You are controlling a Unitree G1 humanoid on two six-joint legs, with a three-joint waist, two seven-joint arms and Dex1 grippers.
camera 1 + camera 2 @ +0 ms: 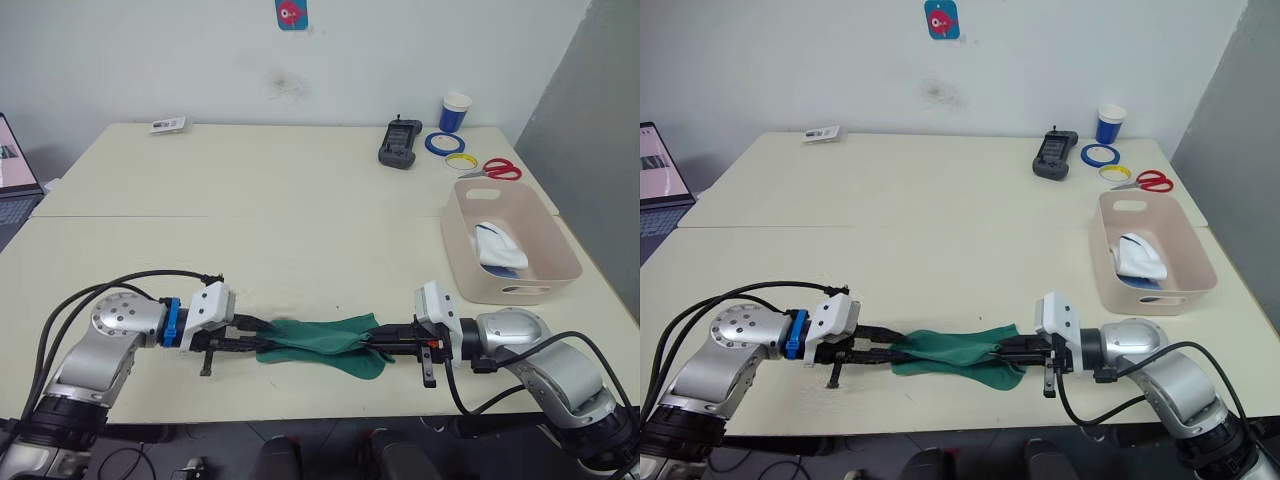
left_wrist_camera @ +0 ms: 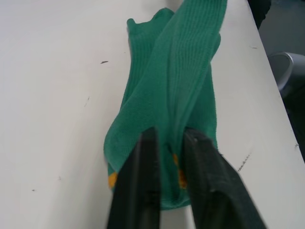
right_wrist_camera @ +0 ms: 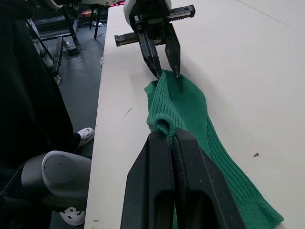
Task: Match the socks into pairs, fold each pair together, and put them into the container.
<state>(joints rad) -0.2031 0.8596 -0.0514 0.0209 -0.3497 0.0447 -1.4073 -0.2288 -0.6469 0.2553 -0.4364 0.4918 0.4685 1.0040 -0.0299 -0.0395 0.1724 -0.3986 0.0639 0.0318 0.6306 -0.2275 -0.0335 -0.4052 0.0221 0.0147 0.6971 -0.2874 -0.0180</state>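
Observation:
Two dark green socks (image 1: 322, 340) lie stacked near the table's front edge, stretched between my two grippers. My left gripper (image 1: 258, 338) is closing on their toe end, where orange marks show (image 2: 177, 164). My right gripper (image 1: 372, 344) is shut on the ribbed cuff end (image 3: 163, 126). The pink container (image 1: 500, 285) stands at the right, behind my right arm, with a white sock (image 1: 494, 243) and a bit of light blue fabric (image 1: 506, 270) inside.
At the back right are a black handheld device (image 1: 399, 144), a blue-and-white paper cup (image 1: 454, 112), blue and yellow tape rolls (image 1: 442, 143), and red scissors (image 1: 496, 169). A small card (image 1: 167, 125) lies at the back left. A laptop (image 1: 14, 180) stands at the left edge.

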